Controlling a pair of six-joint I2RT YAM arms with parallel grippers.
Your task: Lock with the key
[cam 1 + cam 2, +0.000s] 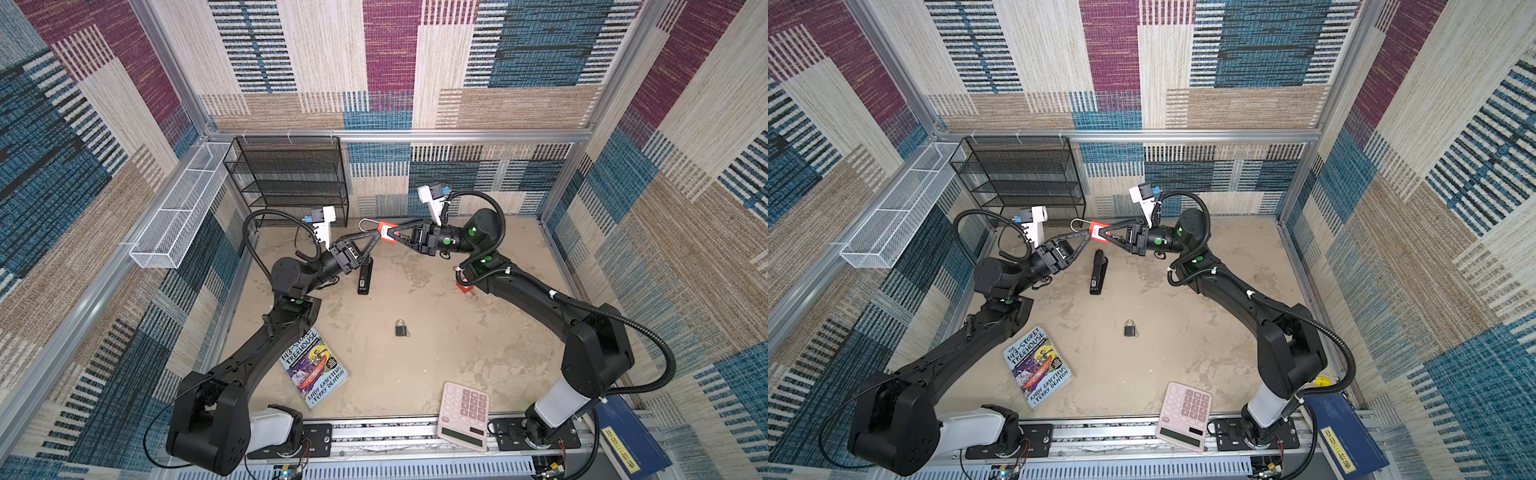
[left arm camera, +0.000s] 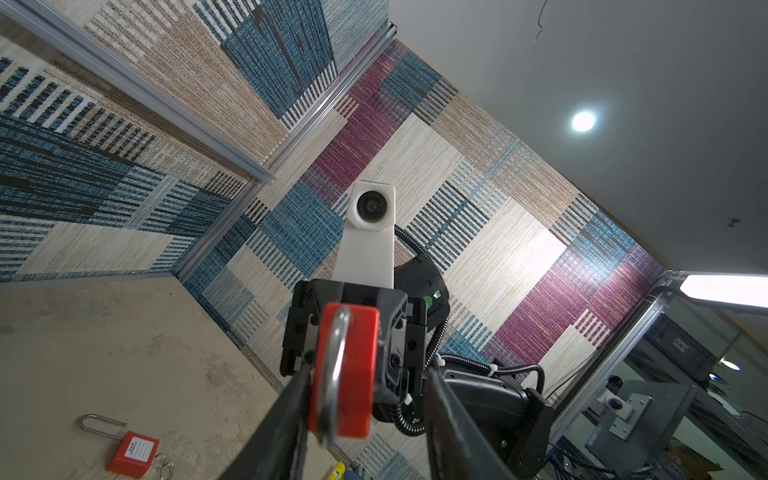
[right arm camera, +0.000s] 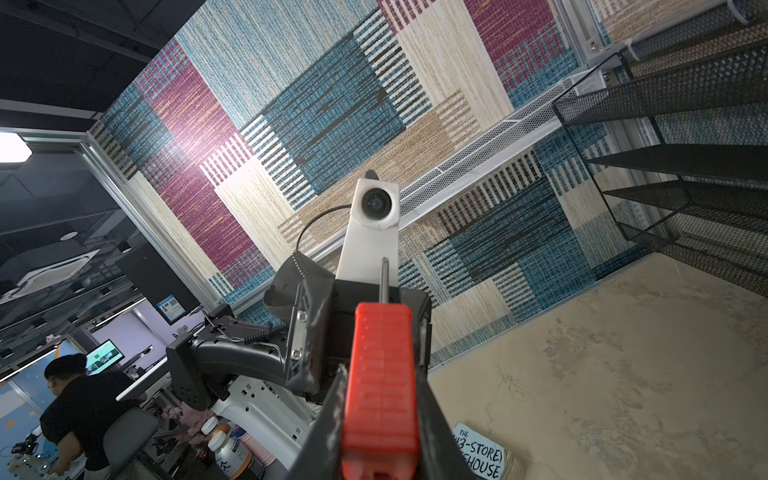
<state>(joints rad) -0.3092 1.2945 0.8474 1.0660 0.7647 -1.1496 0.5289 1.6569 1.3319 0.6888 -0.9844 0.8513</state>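
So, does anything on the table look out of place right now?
Yes: the pink calculator lies askew at the front, its display end hanging past the edge of the table and resting on the aluminium rail. Nothing else stands out.

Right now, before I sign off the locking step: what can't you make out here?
Held red padlock: its bottom end is buried in the right gripper in both top views, so the keyhole is unseen.
Ring beside the second red padlock: tiny, at the left wrist view's edge; what hangs on it is unclear.
Black padlock: too small in both top views to tell if shut.
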